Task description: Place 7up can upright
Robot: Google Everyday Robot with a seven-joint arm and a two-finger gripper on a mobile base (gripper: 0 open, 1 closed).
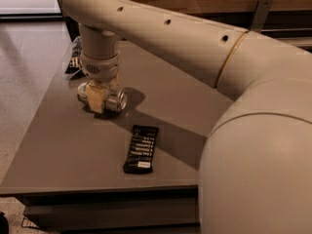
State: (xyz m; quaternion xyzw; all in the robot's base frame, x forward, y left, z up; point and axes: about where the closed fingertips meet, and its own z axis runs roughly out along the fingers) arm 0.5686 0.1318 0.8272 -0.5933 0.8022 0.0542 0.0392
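The 7up can (116,100) lies on its side on the grey table (58,150), its shiny metal end facing right and toward the camera. My gripper (99,97) comes straight down from the wrist onto the can. A yellowish finger (95,102) presses against the can's near side and the other finger is hidden behind it. The gripper is shut on the can, which rests at table level. The can's middle is hidden by the finger.
A flat black snack bar wrapper (141,148) lies in front of the can, near the table's front edge. A dark blue chip bag (74,58) shows partly behind the wrist at the table's far left. My large arm fills the right side.
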